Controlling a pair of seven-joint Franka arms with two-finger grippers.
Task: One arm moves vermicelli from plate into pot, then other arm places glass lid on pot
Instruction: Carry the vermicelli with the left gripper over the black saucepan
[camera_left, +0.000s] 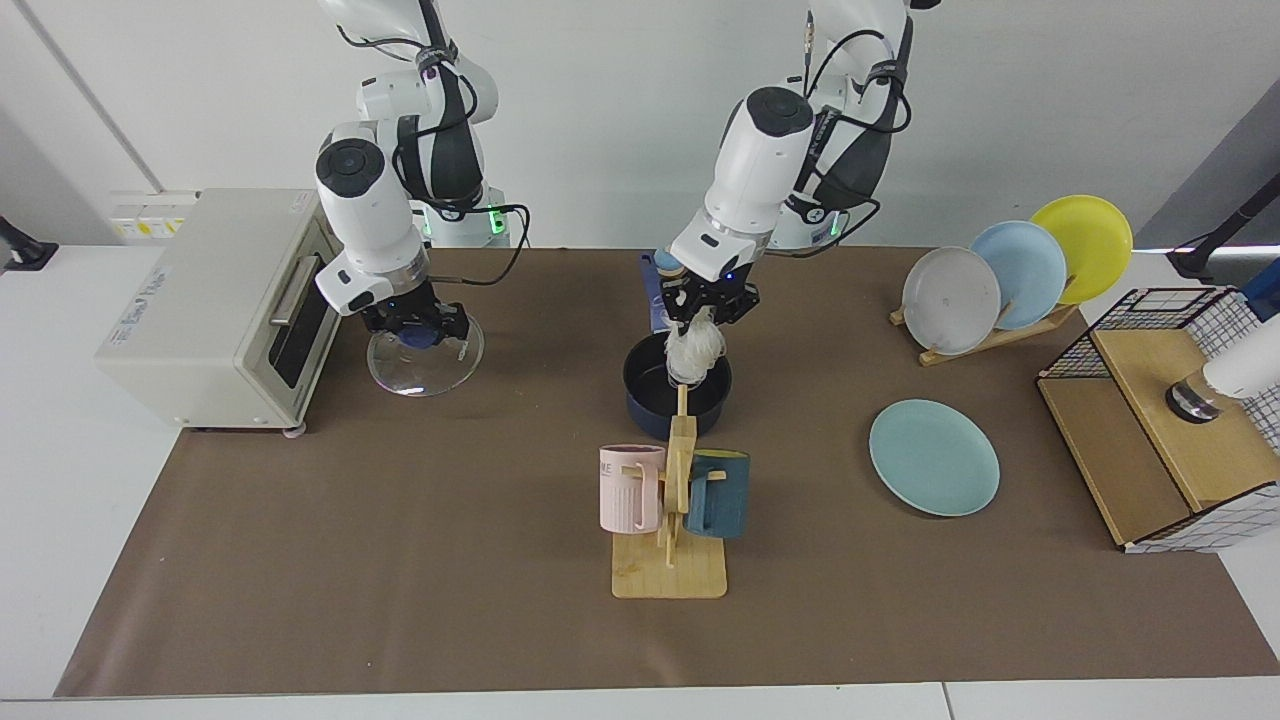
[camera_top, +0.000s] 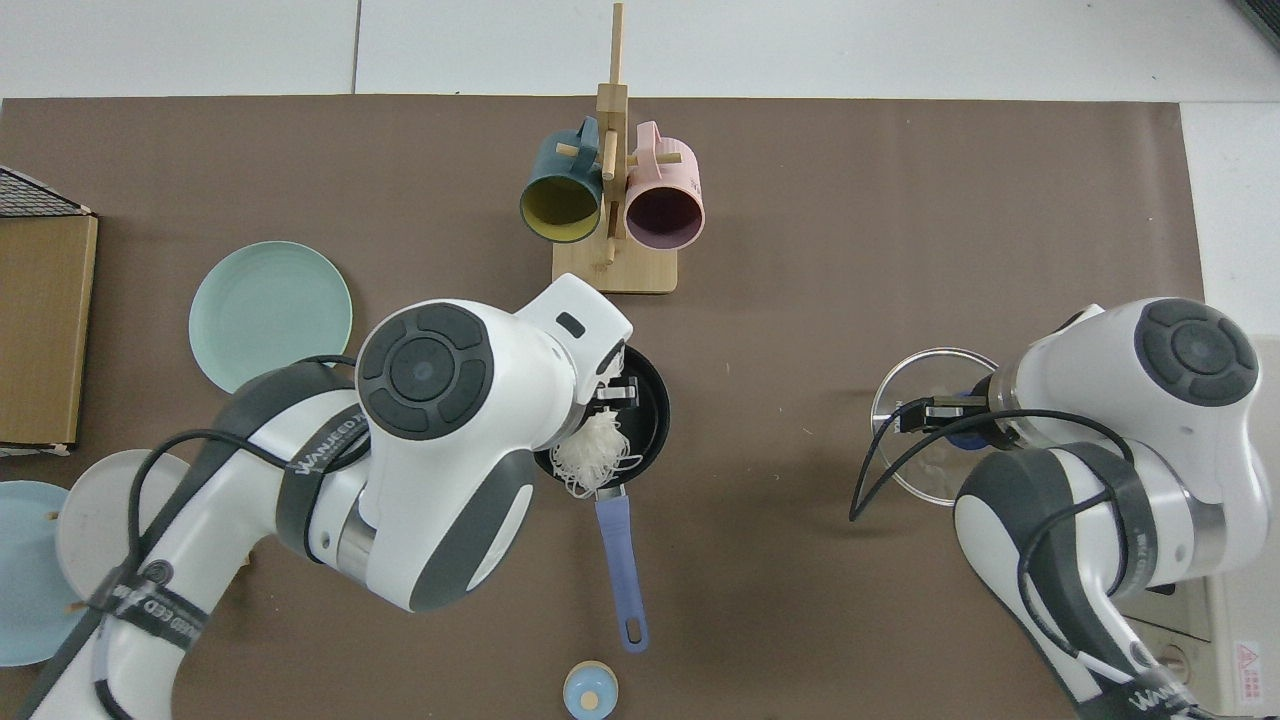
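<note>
My left gripper (camera_left: 712, 302) hangs over the dark navy pot (camera_left: 650, 408) and is shut on the white vermicelli (camera_left: 693, 350), whose strands dangle down into the pot's mouth. In the top view the vermicelli (camera_top: 595, 462) droops over the pot (camera_top: 652, 400) rim near the blue handle (camera_top: 620, 560), below the left gripper (camera_top: 612, 392). The teal plate (camera_left: 934, 457) (camera_top: 270, 315) lies bare. My right gripper (camera_left: 415, 322) (camera_top: 935, 412) is shut on the blue knob of the glass lid (camera_left: 440, 362) (camera_top: 920, 470), which is tilted and held well above the table beside the toaster oven.
A toaster oven (camera_left: 220, 300) stands at the far left. A wooden mug rack (camera_left: 670, 570) with a pink and a teal mug stands just in front of the pot. Grey, light blue and yellow plates (camera_left: 1010, 275) lean in a rack, beside a wire-and-wood box (camera_left: 1160, 440).
</note>
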